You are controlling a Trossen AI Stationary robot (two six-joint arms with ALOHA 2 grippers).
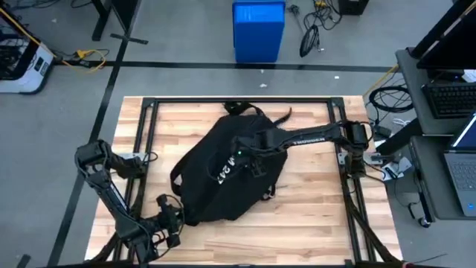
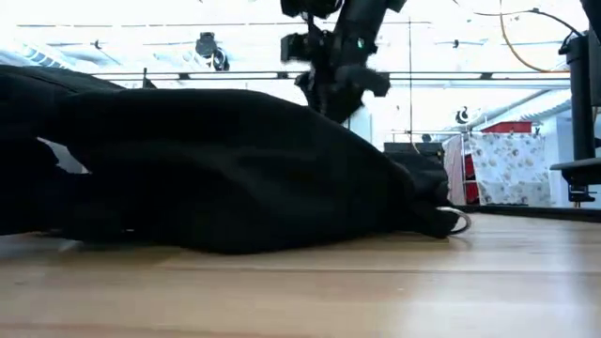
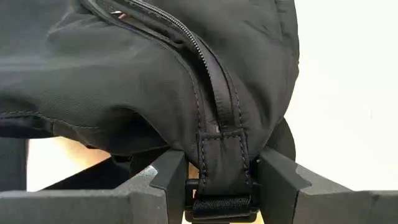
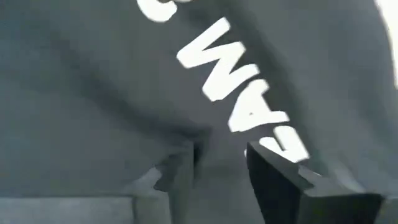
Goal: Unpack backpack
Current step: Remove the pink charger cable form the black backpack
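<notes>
The black backpack (image 1: 227,175) lies flat in the middle of the wooden table, its white lettering (image 1: 227,170) facing up; in the low view the backpack (image 2: 216,169) fills the left half. My left gripper (image 1: 172,217) is at its near left corner, shut on a strap tab there. My right gripper (image 1: 242,155) reaches in from the table's right and stands over the middle of the backpack, by the lettering (image 4: 242,93). Its fingers are a little apart, with their tips at the fabric. My left gripper pinches the webbing tab and its buckle (image 3: 222,199) at the end of the zipper seam between its two fingers (image 3: 166,177). It comes in low from the table's near left. The backpack's corner bulges above the fingers, and the rest of the backpack lies on the table. My right gripper comes from above onto the backpack's upper face, beside the white lettering (image 4: 214,84). Its fingertips (image 4: 180,168) are at the fabric, but I cannot tell whether they touch it.
A black metal frame (image 1: 149,112) runs along the table's left, far and right sides. A blue bin (image 1: 258,30) stands on the floor beyond the far edge. A desk with a laptop (image 1: 465,167) and a keyboard stands to the right. Bare wood shows at the near right.
</notes>
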